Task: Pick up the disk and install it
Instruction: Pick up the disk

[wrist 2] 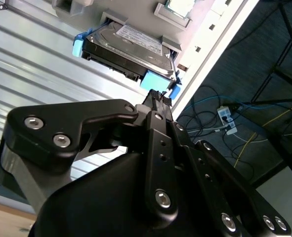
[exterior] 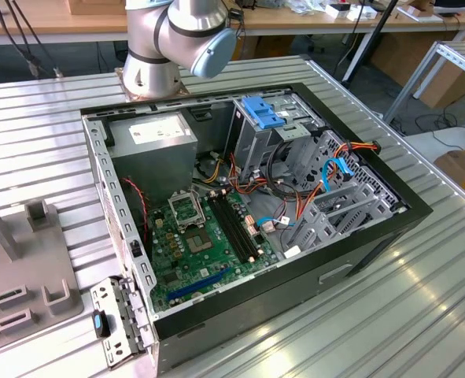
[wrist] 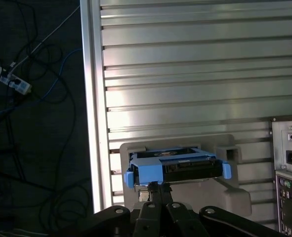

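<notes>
Looking through the second wrist view, I see the disk (wrist 2: 133, 45) standing on its edge in a grey holder (wrist 2: 171, 13), with its white label facing sideways and blue rails on its two ends. In the first wrist view the disk (wrist: 187, 169) shows me its blue front edge, and the holder (wrist: 234, 193) stands on the ribbed metal bench (wrist: 185, 74), near the bench's edge. Beside the holder in that view is the back of the computer case (wrist: 288, 173).

The fingers (wrist 2: 158, 98) are drawn together, tip against tip, and I see nothing held between them. Their ridged tips are right at the blue end of the disk. In the first wrist view the fingers (wrist: 158, 186) come up just under the blue front edge. I cannot tell if they touch the plastic or stop just short of it.

In the exterior view, the computer case (exterior: 350, 272) lies open on the bench (exterior: 389, 331), and the arm (exterior: 177, 35) rises behind it. Inside the case, a green board (exterior: 189, 244) covers the floor, and a grey power box (exterior: 153, 146) with a white sticker sits at the end nearest the arm. A grey drive cage (exterior: 252, 146) stands beside the power box, with a blue bracket (exterior: 261, 112) on top of it. Red, orange and blue cables (exterior: 295, 177) run between the cages toward the exterior view's right.

On the dark floor past the bench's edge, in the first wrist view, lie loose wires and a white power strip (wrist: 11, 80).
</notes>
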`<action>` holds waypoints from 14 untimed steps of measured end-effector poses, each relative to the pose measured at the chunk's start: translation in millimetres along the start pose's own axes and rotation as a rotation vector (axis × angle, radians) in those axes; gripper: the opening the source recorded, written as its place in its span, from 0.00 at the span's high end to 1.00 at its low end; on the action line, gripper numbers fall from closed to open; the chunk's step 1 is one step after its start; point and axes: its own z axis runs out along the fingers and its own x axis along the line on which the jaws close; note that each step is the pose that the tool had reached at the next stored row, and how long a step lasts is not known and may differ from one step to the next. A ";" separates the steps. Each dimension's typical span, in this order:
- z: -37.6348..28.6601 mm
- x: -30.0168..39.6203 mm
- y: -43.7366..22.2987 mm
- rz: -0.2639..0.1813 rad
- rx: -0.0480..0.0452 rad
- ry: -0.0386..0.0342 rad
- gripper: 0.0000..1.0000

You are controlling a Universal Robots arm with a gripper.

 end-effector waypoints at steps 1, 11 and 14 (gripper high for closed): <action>0.5 0.0 0.0 0.000 0.0000 0.0000 0.89; 0.7 0.0 0.0 0.000 0.0001 0.0000 0.89; 0.8 0.1 0.0 -0.033 -0.0008 0.0014 0.89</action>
